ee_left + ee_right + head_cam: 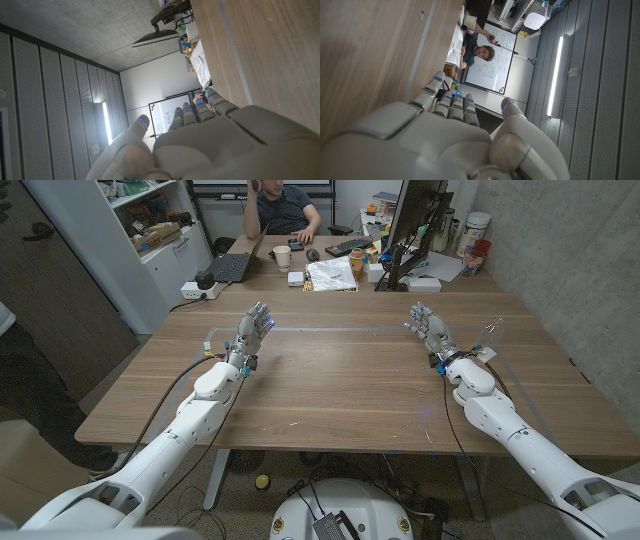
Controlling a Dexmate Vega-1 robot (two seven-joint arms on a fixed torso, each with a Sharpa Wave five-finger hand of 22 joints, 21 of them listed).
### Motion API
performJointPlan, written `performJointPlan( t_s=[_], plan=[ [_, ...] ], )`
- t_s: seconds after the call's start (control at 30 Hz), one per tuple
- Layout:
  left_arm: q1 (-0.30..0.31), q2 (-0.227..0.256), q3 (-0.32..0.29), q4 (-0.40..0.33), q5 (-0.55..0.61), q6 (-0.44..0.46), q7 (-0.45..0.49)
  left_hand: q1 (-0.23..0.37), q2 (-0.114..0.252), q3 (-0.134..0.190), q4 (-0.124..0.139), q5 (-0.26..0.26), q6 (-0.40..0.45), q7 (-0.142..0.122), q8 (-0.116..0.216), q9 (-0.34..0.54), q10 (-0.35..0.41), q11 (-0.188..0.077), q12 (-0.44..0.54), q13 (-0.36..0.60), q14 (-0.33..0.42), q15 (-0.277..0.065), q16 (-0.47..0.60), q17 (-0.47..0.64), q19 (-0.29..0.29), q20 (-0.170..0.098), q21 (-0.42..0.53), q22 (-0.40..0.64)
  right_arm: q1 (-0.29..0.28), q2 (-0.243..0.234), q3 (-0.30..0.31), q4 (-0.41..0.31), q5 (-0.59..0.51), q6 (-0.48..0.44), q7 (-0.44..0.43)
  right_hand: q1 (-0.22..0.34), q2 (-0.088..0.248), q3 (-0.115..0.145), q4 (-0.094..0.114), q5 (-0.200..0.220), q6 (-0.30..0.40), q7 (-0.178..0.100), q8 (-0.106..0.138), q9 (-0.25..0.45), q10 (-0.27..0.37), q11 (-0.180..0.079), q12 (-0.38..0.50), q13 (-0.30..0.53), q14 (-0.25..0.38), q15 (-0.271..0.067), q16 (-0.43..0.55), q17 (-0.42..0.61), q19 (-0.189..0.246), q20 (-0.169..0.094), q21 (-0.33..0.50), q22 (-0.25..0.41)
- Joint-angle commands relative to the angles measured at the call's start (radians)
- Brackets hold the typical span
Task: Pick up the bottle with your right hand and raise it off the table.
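Right hand: it stands over the right part of the wooden table, fingers extended and slightly apart, pointing away from the robot. It holds nothing. Whether its lower edge touches the tabletop cannot be told. In the right wrist view the right hand shows from the palm side, fingers straight and side by side, the thumb set apart.

Left hand: it stands over the left part of the table in a matching pose, fingers extended and loosely spread, nothing held. The left wrist view shows the palm side of the left hand with the fingers reaching forward well above the table surface.

Task object: no bottle can be made out on the tabletop between or near the hands. The two hands are well apart.

Containers: a paper cup stands upright on the far desk; its contents cannot be seen. A white canister stands at the far right beside the monitor; its contents are hidden.

Other items on the far desk: a laptop, a keyboard, a white bag, and a power strip at the left. A person sits behind the desk.
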Motion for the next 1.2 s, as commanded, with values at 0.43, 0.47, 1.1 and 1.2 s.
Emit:
performJointPlan(
  t_s=[0.43, 0.47, 1.1, 1.2],
  plan=[
    [0.051, -0.223, -0.265, -0.018, 0.235, 0.090, -0.147, 0.002, 0.098, 0.006, -0.001, 0.006, 0.000, 0.004, 0.007, 0.003, -0.008, -0.001, 0.005, 0.001, -0.010, 0.001, 0.005, 0.002, 0.011, 0.002, 0.008, 0.004, -0.030, 0.071, 0.183, -0.101, -0.252, -0.164, 0.088, 0.044, 0.004, 0.011, -0.035, 0.000, 0.019, 0.014, 0.009, 0.003, 0.028, 0.012, 0.012, 0.005, 0.038, 0.018, 0.013, 0.004, 0.033, 0.016, 0.010, 0.002],
    [0.051, -0.229, -0.272, -0.019, 0.241, 0.092, -0.151, 0.002, 0.098, 0.006, -0.001, 0.006, 0.000, 0.004, 0.007, 0.003, -0.008, -0.001, 0.005, 0.001, -0.010, 0.001, 0.004, 0.002, 0.011, 0.002, 0.008, 0.004, -0.030, 0.071, 0.187, -0.105, -0.259, -0.168, 0.091, 0.046, 0.004, 0.011, -0.038, 0.000, 0.020, 0.013, 0.009, 0.003, 0.031, 0.013, 0.013, 0.005, 0.043, 0.020, 0.014, 0.004, 0.037, 0.018, 0.011, 0.002],
    [0.056, -0.305, -0.354, -0.030, 0.326, 0.118, -0.208, 0.002, 0.098, 0.004, -0.001, 0.007, 0.000, 0.004, 0.007, 0.003, -0.008, -0.001, 0.005, 0.001, -0.010, 0.001, 0.004, 0.002, 0.011, 0.003, 0.008, 0.004, -0.018, 0.017, 0.227, -0.216, -0.399, -0.259, 0.127, 0.068, 0.008, -0.003, -0.068, -0.006, 0.072, 0.014, 0.022, 0.007, 0.093, 0.036, 0.028, 0.009, 0.138, 0.044, 0.039, 0.011, 0.119, 0.046, 0.031, 0.004],
    [0.056, -0.313, -0.361, -0.029, 0.333, 0.117, -0.214, 0.002, 0.098, 0.004, -0.001, 0.007, 0.001, 0.004, 0.007, 0.003, -0.007, -0.001, 0.005, 0.001, -0.010, 0.001, 0.004, 0.002, 0.011, 0.003, 0.008, 0.004, -0.016, 0.014, 0.232, -0.221, -0.416, -0.254, 0.126, 0.071, 0.010, -0.004, -0.072, -0.007, 0.087, 0.014, 0.026, 0.008, 0.102, 0.033, 0.030, 0.010, 0.149, 0.040, 0.041, 0.011, 0.130, 0.047, 0.034, 0.004]
  ],
)
